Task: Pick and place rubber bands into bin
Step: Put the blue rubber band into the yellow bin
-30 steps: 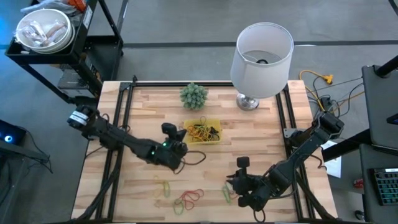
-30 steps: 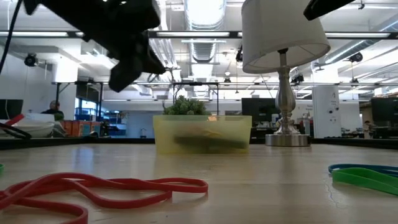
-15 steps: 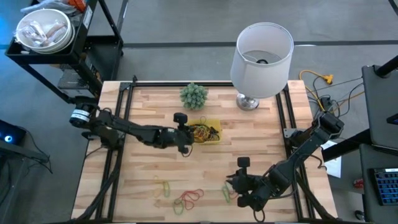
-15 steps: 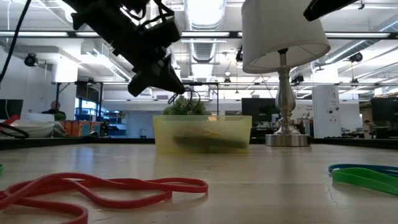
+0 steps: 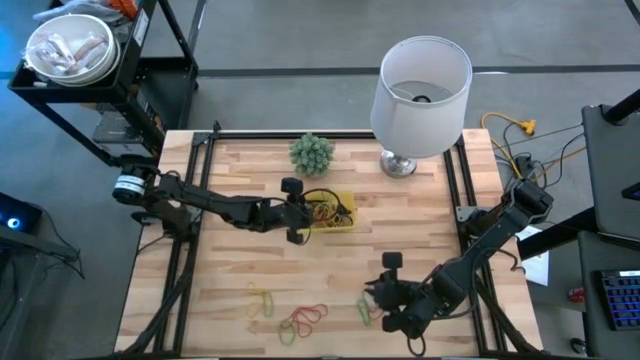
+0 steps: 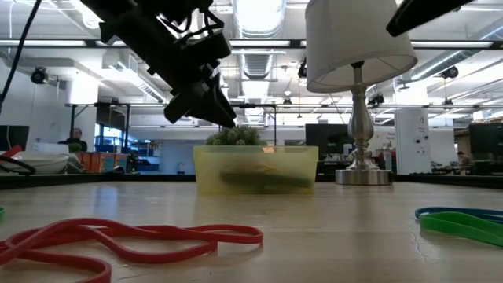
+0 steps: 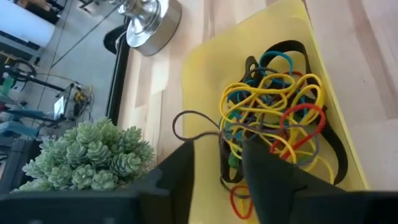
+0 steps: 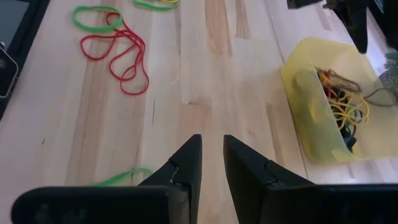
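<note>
Change since earlier frame: left tool (image 5: 300, 222) has travelled from the mid-bench up to the near-left rim of the bin (image 5: 349, 196); right arm has not shifted.
Bin: shallow yellow tray on the bench (image 5: 400, 250), just in front of the little green plant (image 5: 312, 154) and beside the lamp base (image 5: 398, 164); long axis runs left to right in the high view.
Bands in bin: tangled heap (image 7: 273, 118) of yellow, red, teal and dark loops; one brownish loop (image 7: 193, 127) hangs from the heap towards the fingertips (image 7: 264, 155).
Left tool state: fingers spread over the bin with a clear gap between them, nothing pinched, the load judged just released.
Loose rubber bands: red loops (image 5: 305, 318) with yellow and green ones lie near the front edge of the bench, well apart from the bin.
Key relation: loose bands lie towards the front edge from the left tool, across open bench; right tool (image 8: 211, 162) sits much nearer them, just to their right in the high view.
Right tool state: fingers (image 8: 186, 163) nearly pressed together, a narrow slit showing, holding nothing.
Room to move: bare wood between bin and loose bands; lamp and plant stand behind the bin, out of that path; the front edge is close to the bands.
</note>
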Robot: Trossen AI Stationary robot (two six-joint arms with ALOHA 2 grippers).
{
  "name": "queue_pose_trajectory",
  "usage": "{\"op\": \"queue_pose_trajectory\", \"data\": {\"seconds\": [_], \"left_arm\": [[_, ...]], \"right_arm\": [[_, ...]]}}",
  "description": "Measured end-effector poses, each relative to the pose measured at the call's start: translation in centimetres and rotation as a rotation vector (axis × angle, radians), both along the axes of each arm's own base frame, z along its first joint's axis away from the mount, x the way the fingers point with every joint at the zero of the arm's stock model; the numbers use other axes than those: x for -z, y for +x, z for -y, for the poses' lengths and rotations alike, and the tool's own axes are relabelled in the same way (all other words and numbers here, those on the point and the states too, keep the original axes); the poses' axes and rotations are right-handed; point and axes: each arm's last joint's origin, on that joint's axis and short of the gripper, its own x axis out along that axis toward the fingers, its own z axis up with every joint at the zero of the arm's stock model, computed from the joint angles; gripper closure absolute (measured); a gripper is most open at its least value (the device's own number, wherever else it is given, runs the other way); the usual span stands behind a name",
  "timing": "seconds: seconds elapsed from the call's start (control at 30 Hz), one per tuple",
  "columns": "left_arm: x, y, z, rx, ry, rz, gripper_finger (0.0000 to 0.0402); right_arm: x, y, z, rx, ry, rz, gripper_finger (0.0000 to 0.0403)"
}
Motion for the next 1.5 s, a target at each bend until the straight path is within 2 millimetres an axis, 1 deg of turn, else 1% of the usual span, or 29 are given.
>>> {"op": "queue_pose_trajectory", "data": {"seconds": [0.13,0.23,0.43,0.57,0.77,0.97,1.07,1.2,1.3,1.5], "left_arm": [[0.0,0.0,0.2,-0.011,-0.022,0.011,0.0244],[0.0,-0.2,1.0,0.021,-0.033,-0.032,0.0230],[0.0,-1.1,3.1,0.034,-0.099,-0.060,0.0226],[-0.1,-2.1,4.7,0.027,-0.169,-0.049,0.0226],[-0.2,-3.7,7.2,0.029,-0.252,-0.060,0.0226],[-1.2,-5.4,9.2,0.040,-0.341,-0.014,0.0226],[-1.5,-6.3,9.9,0.055,-0.375,0.001,0.0226],[-1.8,-6.8,10.8,0.067,-0.408,0.025,0.0226],[-1.8,-7.0,11.3,0.082,-0.412,0.034,0.0226],[-1.8,-7.1,11.5,0.078,-0.396,0.036,0.0226]], "right_arm": [[1.2,-0.5,0.3,0.032,0.046,-0.037,0.0342],[2.5,-1.0,0.6,0.028,0.099,-0.109,0.0342],[4.6,-1.7,1.7,0.046,0.166,-0.230,0.0342],[5.5,-1.6,2.5,0.054,0.177,-0.251,0.0342],[6.5,-1.1,3.4,-0.003,0.194,-0.277,0.0339],[6.8,-0.9,3.9,-0.020,0.200,-0.286,0.0307],[7.2,-0.7,3.9,-0.035,0.236,-0.303,0.0286],[8.1,-0.2,3.9,-0.044,0.266,-0.330,0.0262],[9.0,0.1,4.3,-0.025,0.256,-0.366,0.0248],[9.9,0.8,5.0,-0.001,0.274,-0.403,0.0234]]}}
